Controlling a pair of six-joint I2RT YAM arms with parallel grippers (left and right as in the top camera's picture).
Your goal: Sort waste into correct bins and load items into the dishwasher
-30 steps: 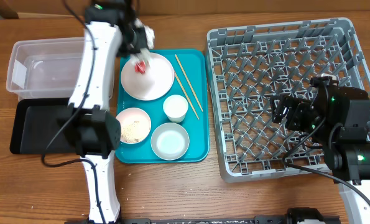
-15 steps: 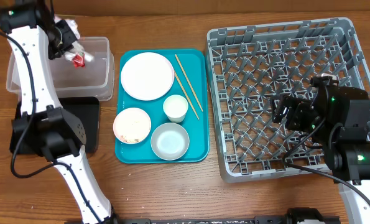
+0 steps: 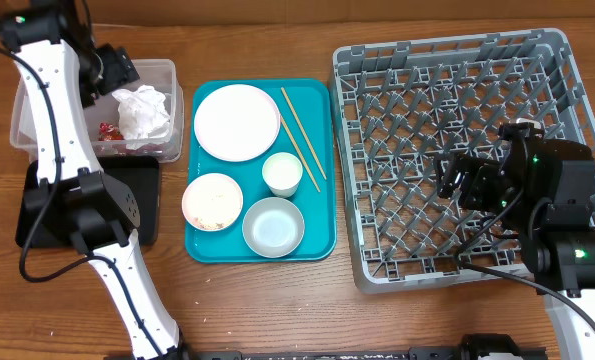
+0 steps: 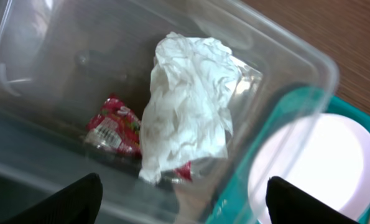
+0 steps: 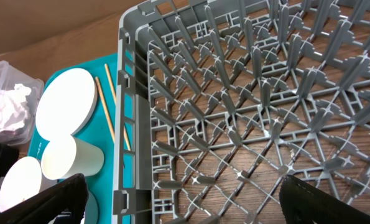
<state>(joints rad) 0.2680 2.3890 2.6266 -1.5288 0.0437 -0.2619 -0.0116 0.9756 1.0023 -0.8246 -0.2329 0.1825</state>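
The crumpled white tissue (image 3: pixel 142 110) and the red wrapper (image 3: pixel 107 131) lie inside the clear tub (image 3: pixel 37 95). My left gripper (image 3: pixel 112 68) hangs open just above them, holding nothing; in the left wrist view the tissue (image 4: pixel 188 106) and wrapper (image 4: pixel 113 127) rest on the tub floor beyond my spread left gripper (image 4: pixel 185 208). On the teal tray sit the plate (image 3: pixel 237 121), a pinkish bowl (image 3: pixel 213 200) with rice grains, a grey-green bowl (image 3: pixel 273 226), the cup (image 3: pixel 282 173) and the chopsticks (image 3: pixel 302 135). My right gripper (image 3: pixel 455 180) is open and empty over the grey dish rack (image 3: pixel 457 60).
The black tray (image 3: pixel 39 215) lies in front of the clear tub, partly under my left arm. The teal tray (image 3: pixel 317 245) stands between the bins and the rack. In the right wrist view the rack wall (image 5: pixel 135 124) stands between my right gripper (image 5: pixel 188 205) and the cup (image 5: pixel 73 158).
My left gripper swung from the plate to over the clear tub carrying the tissue and wrapper, then opened; both now lie in the tub. The right arm has not moved.
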